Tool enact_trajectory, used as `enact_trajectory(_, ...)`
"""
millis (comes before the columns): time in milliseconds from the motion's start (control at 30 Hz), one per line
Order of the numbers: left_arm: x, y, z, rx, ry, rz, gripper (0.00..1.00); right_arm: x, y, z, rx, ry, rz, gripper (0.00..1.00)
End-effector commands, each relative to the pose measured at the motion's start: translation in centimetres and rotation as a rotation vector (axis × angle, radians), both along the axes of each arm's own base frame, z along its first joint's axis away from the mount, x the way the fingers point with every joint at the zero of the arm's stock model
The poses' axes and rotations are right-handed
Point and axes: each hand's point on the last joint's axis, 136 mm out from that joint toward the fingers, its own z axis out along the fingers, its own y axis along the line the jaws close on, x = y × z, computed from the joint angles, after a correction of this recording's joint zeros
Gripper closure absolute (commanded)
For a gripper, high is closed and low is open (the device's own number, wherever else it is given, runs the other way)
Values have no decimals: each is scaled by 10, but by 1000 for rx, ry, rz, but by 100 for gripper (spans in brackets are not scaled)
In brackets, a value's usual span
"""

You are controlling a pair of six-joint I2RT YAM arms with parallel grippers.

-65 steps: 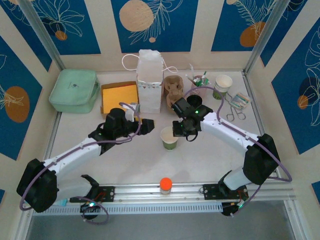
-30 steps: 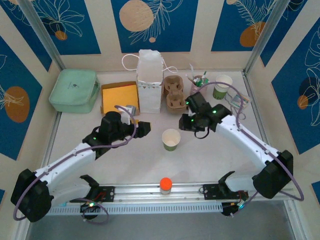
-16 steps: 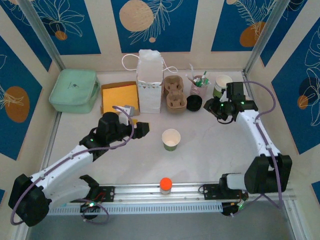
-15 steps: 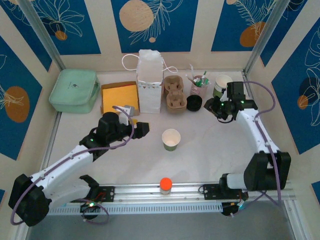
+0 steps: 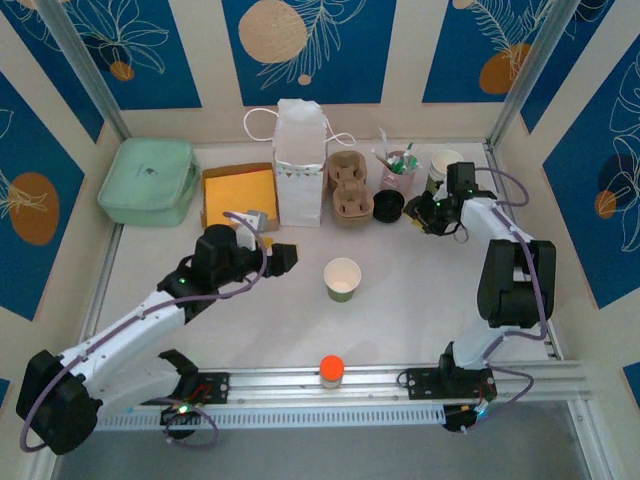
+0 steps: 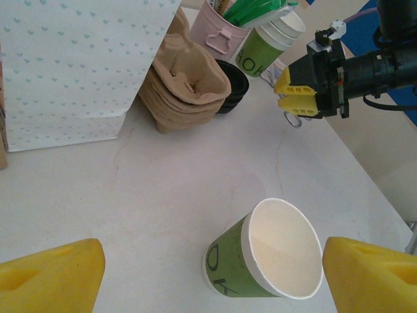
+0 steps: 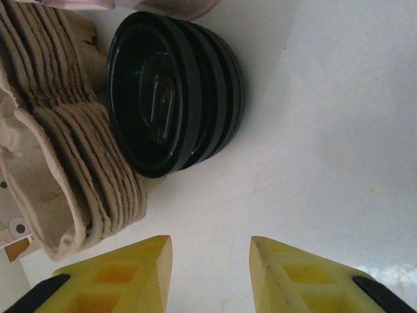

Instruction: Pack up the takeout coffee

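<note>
My right hand [image 7: 210, 253] is out at the back right of the tabletop [image 5: 400, 310]. Its fingers are partly apart with nothing between them, and they point at the lids [image 7: 172, 91]. These are a black stack sitting hard by the carriers [image 7: 65, 163]; whether the two touch I cannot tell. The gap between my fingers is narrower than the stack is wide. I judge it suits nipping one rim from the open side, since the carriers block the far side.

The cup [image 5: 342, 278] stands upright near the middle of the tabletop, well apart from the lids. It has a green wall and a white inside, and its mouth is open with no lid on it. That is why the lids come first: it should not be packed uncovered.

My left hand [image 6: 212, 264] is spread wide and empty, facing the cup from its left, near but not touching. I take that as readiness to steady the cup when a lid is pressed on.

The bag [image 5: 300, 165] stands upright at the back, just left of the carriers. I take it to be where the capped cup goes.
</note>
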Motion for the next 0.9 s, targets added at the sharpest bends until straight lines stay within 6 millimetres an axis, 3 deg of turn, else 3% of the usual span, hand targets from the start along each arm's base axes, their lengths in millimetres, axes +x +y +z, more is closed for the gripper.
enact_trajectory(0, -3, 2, -1, 20, -9, 3, 13, 18, 3, 8, 6, -39, -3, 63)
enact_trajectory(400, -2, 3, -2, 36, -13, 6, 13, 41, 3, -17, -30, -13, 3, 70)
enact_trajectory(867, -1, 5, -1, 54, -21, 10, 13, 58, 11, -22, -42, -7, 13, 71)
